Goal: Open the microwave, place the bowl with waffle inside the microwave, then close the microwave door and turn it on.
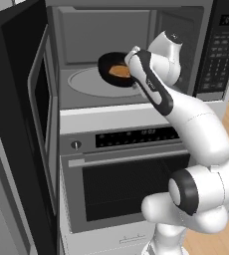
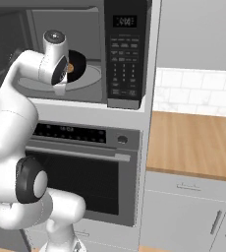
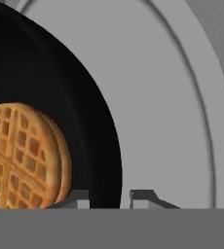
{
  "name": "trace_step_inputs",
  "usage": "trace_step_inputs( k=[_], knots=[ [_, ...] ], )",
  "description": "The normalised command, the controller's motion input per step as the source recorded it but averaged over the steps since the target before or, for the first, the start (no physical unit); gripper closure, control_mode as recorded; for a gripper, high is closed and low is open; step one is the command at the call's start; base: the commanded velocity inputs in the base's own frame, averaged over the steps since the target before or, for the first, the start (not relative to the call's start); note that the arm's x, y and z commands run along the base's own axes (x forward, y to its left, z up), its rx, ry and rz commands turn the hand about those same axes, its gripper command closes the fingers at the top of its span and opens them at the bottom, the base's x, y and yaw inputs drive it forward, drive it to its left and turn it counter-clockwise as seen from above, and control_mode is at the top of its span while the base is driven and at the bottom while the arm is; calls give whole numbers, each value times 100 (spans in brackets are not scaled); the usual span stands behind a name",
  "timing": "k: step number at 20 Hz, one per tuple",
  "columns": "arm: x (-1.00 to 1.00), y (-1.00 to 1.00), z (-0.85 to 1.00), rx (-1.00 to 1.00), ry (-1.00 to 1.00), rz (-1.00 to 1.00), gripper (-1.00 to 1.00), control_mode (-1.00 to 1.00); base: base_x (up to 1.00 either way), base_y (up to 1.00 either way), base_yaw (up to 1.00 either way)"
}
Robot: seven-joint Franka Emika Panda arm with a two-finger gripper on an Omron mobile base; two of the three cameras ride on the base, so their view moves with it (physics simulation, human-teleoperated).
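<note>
The microwave (image 1: 131, 30) stands open, its wide black microwave door (image 1: 22, 124) swung out to the left. The black bowl (image 1: 106, 67) is inside the cavity, tilted over the round grey turntable (image 1: 84, 82), with the orange-brown waffle (image 1: 119, 71) in it. My gripper (image 1: 131, 62) reaches in from the right and grips the bowl's rim. In the hand view the gripper (image 3: 109, 199) has its two tips close on either side of the bowl (image 3: 60, 97) edge, with the waffle (image 3: 21, 155) to the left and the turntable (image 3: 172, 121) behind. The bowl (image 2: 79, 66) also shows beside my wrist.
The keypad panel (image 1: 221, 55) is on the microwave's right side. A steel-fronted oven (image 1: 126, 184) with a horizontal handle sits directly below. A wooden counter (image 2: 193, 142) with white drawers lies to the right. The open door blocks the left side.
</note>
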Motion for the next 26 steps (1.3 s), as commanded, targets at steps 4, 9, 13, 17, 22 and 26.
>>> trace_step_inputs(
  k=[4, 9, 13, 17, 22, 26],
  knots=[
    [0, 0, 0, 0, 0, 0, -100, -100, 0, 0, 0],
    [0, 0, 0, 0, 0, 0, -100, -100, 0, 0, 0],
    [-23, 0, 6, 0, -9, 0, -100, -100, 0, 0, 0],
    [-88, -10, 14, 0, -24, 0, -100, -100, 0, 0, 0],
    [-100, -17, 22, 0, -30, 0, -100, -100, 0, 0, 0],
    [-99, -29, 30, 0, -25, 3, -100, -100, 0, 0, 0]
  ],
)
